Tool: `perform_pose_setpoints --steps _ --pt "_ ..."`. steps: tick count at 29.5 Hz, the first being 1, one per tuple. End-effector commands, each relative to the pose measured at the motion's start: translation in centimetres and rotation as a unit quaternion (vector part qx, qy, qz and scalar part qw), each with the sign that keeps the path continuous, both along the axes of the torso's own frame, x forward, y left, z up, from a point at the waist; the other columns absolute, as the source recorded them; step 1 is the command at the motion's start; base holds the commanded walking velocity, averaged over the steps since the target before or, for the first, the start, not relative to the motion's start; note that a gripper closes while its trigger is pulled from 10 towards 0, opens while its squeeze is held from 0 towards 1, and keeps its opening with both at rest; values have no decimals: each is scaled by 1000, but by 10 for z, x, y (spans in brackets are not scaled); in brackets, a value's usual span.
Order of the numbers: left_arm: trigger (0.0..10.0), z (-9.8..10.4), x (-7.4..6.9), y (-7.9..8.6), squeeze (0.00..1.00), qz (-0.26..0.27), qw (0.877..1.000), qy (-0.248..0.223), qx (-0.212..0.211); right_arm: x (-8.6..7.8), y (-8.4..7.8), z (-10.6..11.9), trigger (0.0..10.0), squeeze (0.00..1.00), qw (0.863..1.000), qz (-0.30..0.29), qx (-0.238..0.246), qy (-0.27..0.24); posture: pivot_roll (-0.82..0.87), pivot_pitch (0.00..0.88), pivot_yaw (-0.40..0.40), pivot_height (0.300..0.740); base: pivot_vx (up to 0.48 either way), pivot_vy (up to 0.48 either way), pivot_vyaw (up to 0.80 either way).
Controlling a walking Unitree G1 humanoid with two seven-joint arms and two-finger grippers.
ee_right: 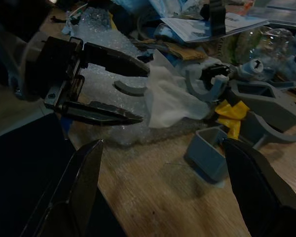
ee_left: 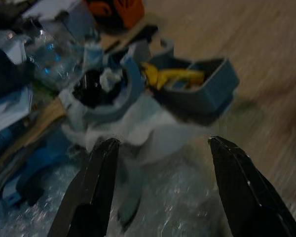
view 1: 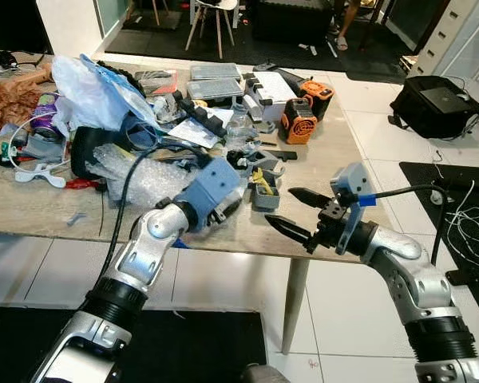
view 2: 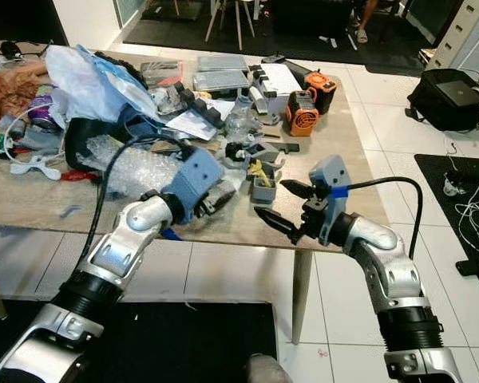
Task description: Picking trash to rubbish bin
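L gripper (ee_right: pixel 101 89) is held w/ fingers spread, nothing grasped — white tissue (ee_right: pixel 175 96) lies just ahead of its tips on bubble wrap (view 2: pixel 136 171). R gripper (view 1: pixel 299 214) is also spread, empty, near table (view 1: pixel 335 159) edge — grey tray (ee_right: pixel 212 153) beyond its tips.

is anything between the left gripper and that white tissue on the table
Nothing visible blocks it. The left gripper is open just short of the white tissue, with bubble wrap and a curved grey plastic piece lying under the gap. Grey plastic parts and a small grey tray crowd the tissue's far side, not the approach.
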State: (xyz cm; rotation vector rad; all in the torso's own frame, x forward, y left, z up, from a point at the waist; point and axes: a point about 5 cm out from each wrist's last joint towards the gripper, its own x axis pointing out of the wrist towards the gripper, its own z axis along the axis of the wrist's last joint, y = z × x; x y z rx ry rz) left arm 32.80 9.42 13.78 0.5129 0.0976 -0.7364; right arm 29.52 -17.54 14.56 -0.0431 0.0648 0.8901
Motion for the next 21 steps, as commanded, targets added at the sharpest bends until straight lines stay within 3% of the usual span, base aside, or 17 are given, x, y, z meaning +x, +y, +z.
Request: perform_pose_setpoints --steps 1,4,5,6,16,21 --pt "10000 1 0 0 0 -6 1000 8 9 0 -3 1 10000 0 1000 -4 -7 -1 -91 0 -22 740 0 0 0" --pt "10000 1 -1 1 0 -7 1000 22 6 0 -3 1 10000 0 1000 -4 -8 -2 -89 0 -23 740 0 0 0" --pt "10000 0 -2 2 863 -10 1000 30 4 -1 -3 1 10000 0 1000 -4 -9 -2 -90 0 -22 740 0 0 0" --pt "10000 -1 -2 3 1000 -11 999 33 10 -1 -3 2 10000 0 1000 -5 -9 -3 -89 0 -22 740 0 0 0" --pt "10000 -10 2 8 1000 21 997 49 64 1 -4 4 10000 0 1000 -11 -10 -10 -96 0 -14 740 0 0 0" --pt "10000 -18 2 12 1000 49 992 97 66 1 -4 5 10000 0 1000 -15 -10 -12 -96 0 -13 740 0 0 0"
